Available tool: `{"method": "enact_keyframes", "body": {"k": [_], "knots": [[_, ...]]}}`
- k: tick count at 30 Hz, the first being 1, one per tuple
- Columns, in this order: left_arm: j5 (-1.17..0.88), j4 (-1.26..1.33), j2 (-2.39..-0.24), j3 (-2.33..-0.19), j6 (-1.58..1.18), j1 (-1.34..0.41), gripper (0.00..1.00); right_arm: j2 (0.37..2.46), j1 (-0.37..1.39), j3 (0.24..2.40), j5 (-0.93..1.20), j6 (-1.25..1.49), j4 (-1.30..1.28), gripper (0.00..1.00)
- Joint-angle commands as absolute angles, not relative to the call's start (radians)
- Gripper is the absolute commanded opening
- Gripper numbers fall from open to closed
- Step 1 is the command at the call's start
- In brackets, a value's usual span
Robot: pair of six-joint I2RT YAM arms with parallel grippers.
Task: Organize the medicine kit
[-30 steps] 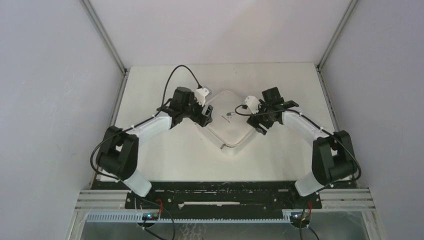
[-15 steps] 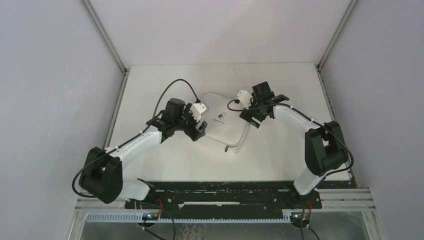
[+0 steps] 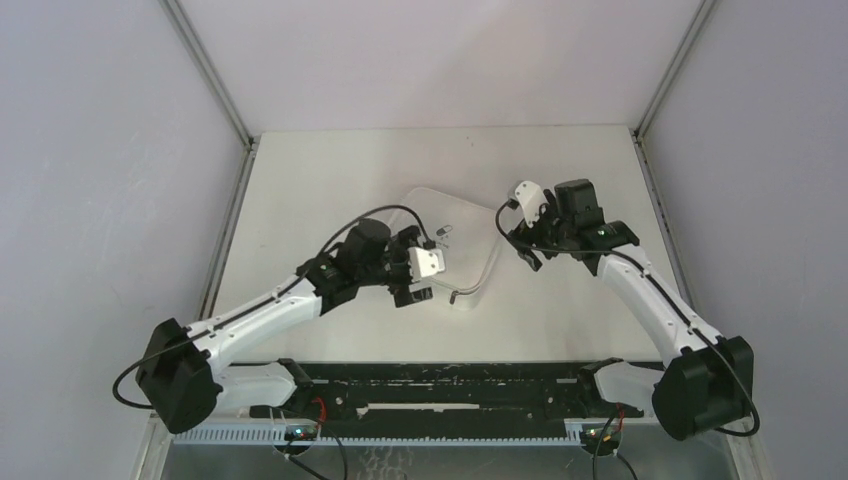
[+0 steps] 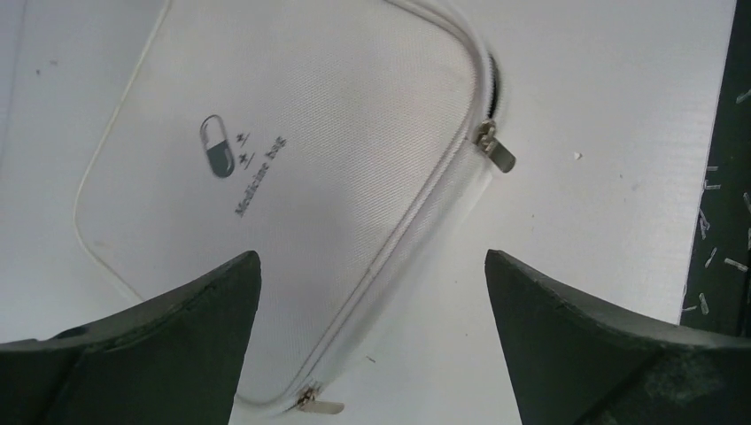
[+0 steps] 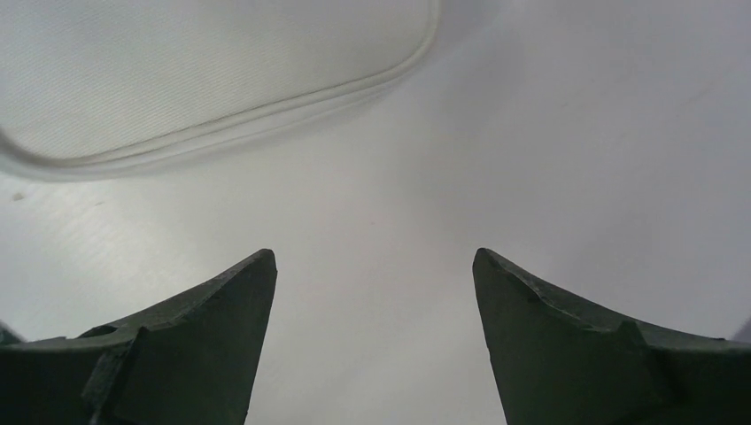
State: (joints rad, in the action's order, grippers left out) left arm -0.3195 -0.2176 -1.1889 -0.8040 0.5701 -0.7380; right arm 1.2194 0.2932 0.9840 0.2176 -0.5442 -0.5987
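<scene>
Top external view: medicine kit (image 3: 470, 245), white, square with rounded corners, lid down, lying flat on the white table (image 3: 330, 180) near its middle and turned at a slant, with one corner toward the arm bases. Left gripper (image 3: 420, 268) over the kit's near left edge, jaws spread, nothing held. Right gripper (image 3: 515, 248) just beside the kit's right edge over bare table, jaws spread, nothing held. Left wrist view: left gripper (image 4: 372, 257) with dark fingers (image 4: 204, 319) wide apart at the bottom of the frame; the kit (image 4: 336, 106) fills the upper left, and its near edge runs through the gap between the fingers. Pill logo (image 4: 215, 146) and grey lettering on the lid; one metal zip pull (image 4: 496, 149) at the right corner, a second zip pull (image 4: 319, 405) at the near edge; black strip (image 4: 722, 177) along the table's right border. Right wrist view: right gripper (image 5: 372, 257), fingers wide apart over bare table (image 5: 576, 133); a rounded corner of the kit (image 5: 204, 62) with its piped seam lies at upper left, apart from both fingers.
</scene>
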Motion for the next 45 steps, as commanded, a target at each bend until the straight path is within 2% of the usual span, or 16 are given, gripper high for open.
{"method": "enact_keyframes", "body": {"k": [1, 4, 9, 17, 21, 26, 32, 41, 45], "knots": [[-0.248, -0.256, -1.236, -0.833, 0.81, -0.82, 1.0, 1.158, 0.293, 0.937, 0.33, -0.472, -0.614, 0.81], [-0.21, -0.326, -1.294, -0.863, 0.898, -0.846, 0.94, 1.133, 0.282, 0.921, 0.33, -0.474, -0.625, 0.81], [-0.133, -0.276, -1.341, -0.859, 0.946, -0.878, 0.85, 1.124, 0.24, 0.906, 0.361, -0.473, -0.626, 0.8], [-0.062, -0.158, -1.413, -0.838, 0.907, -0.887, 0.53, 1.129, 0.229, 0.896, 0.372, -0.476, -0.625, 0.78], [-0.047, -0.088, -1.41, -0.794, 0.856, -0.887, 0.42, 1.122, 0.229, 0.896, 0.38, -0.478, -0.622, 0.78], [-0.037, -0.019, -1.417, -0.746, 0.768, -0.887, 0.21, 1.119, 0.229, 0.908, 0.391, -0.466, -0.617, 0.77], [-0.008, 0.067, -1.447, -0.744, 0.603, -0.887, 0.03, 1.125, 0.229, 0.937, 0.425, -0.41, -0.605, 0.76], [0.002, 0.096, -1.537, -0.849, 0.276, -0.887, 0.0, 1.154, 0.233, 0.906, 0.486, -0.25, -0.458, 0.74], [-0.024, 0.097, -1.572, -0.89, 0.195, -0.887, 0.0, 1.164, 0.288, 0.861, 0.432, -0.231, -0.383, 0.74]]}}
